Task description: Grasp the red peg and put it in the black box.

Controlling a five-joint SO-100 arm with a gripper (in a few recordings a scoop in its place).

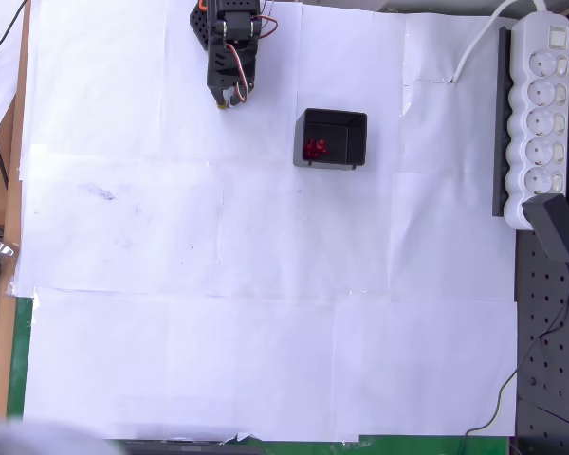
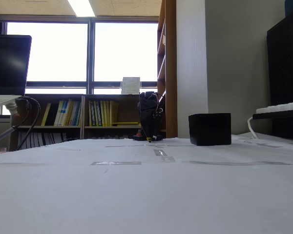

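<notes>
White paper [image 1: 266,284] lies bare; pegs [image 1: 315,149] sit in the box [image 1: 331,138]. My gripper [image 1: 229,98] rests folded, jaws unreadable. I judge the placing done.

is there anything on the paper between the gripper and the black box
No. In the overhead view, the stretch between the gripper and the black box is bare white paper.

In the overhead view, the black box [image 1: 331,138] is sitting on the paper-covered table [image 1: 266,332], red pegs [image 1: 315,149] lying inside it. The gripper [image 1: 229,98] is hanging to its left, the power strip [image 1: 541,114] lying far right.
</notes>
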